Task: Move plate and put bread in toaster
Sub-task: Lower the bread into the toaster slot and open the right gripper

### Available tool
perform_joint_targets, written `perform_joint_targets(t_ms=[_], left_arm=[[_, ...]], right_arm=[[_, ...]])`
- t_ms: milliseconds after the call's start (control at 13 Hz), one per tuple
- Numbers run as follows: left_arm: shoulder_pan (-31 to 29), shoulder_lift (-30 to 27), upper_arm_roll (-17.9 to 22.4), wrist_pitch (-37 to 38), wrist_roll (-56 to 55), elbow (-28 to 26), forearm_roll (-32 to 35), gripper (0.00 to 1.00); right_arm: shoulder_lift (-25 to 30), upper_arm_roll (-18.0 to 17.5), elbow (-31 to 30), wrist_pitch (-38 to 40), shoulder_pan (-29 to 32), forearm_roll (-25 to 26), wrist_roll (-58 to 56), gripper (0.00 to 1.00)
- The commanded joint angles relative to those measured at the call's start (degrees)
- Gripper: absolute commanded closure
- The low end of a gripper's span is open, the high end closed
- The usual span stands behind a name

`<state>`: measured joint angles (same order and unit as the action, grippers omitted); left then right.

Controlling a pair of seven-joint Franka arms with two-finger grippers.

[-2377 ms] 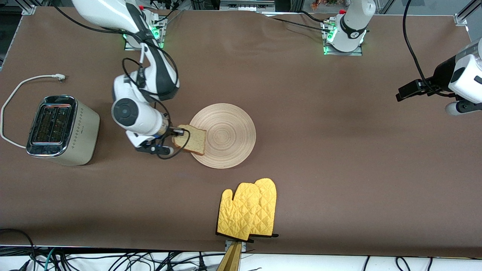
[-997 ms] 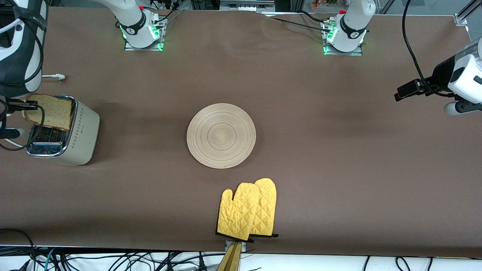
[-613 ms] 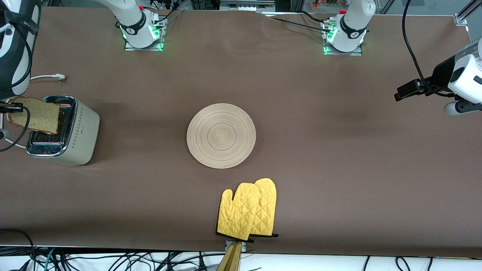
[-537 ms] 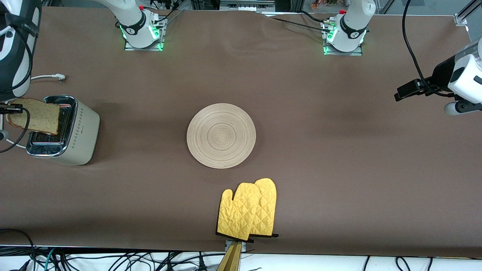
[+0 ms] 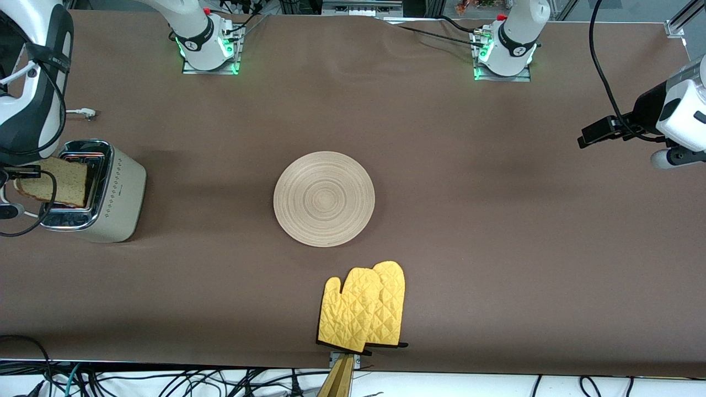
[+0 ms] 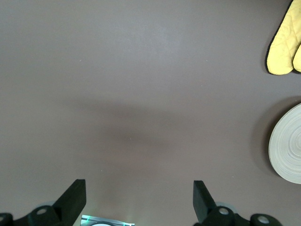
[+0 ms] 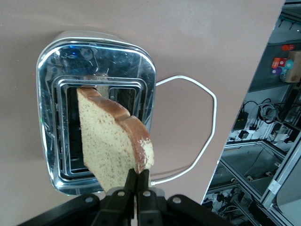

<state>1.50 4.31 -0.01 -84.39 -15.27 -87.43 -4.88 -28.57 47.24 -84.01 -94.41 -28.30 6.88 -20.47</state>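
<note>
The bread (image 5: pixel 54 181) was pinched edgewise by the right gripper (image 7: pixel 138 181) over the toaster (image 5: pixel 91 190) slots; the left gripper (image 6: pixel 138 200), spread, waited over bare table (image 5: pixel 496 220).

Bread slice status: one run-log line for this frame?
right gripper | shut on speckled brown bread slice | over cream chrome-topped toaster slots, not inserted | left gripper open, waiting | beige grooved wooden plate bare

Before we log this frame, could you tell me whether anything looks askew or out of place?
Nothing stands out: the right gripper holds the bread over the toaster, not yet in a slot.
</note>
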Motion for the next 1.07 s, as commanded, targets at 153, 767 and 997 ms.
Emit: perform_joint_targets(t_ms=[153,767,997], left_arm=[[-0.9,-1.0,-0.5,0.3,0.4,-0.8,-1.5,0.0],[-0.9,-1.0,-0.5,0.3,0.3,-0.8,-1.5,0.0],[-0.8,-1.1,-0.8,0.3,0.4,-0.6,0.9,0.0]], right_arm=[[-2.5,0.1,1.4,0.3,0.4,-3.6,-0.1,1.0],[-6.4,0.1,1.3,-1.0,1.5,-10.2,1.3,1.0],[-7.7,0.0,1.3,-1.0,1.5,-13.1,2.2,1.0]])
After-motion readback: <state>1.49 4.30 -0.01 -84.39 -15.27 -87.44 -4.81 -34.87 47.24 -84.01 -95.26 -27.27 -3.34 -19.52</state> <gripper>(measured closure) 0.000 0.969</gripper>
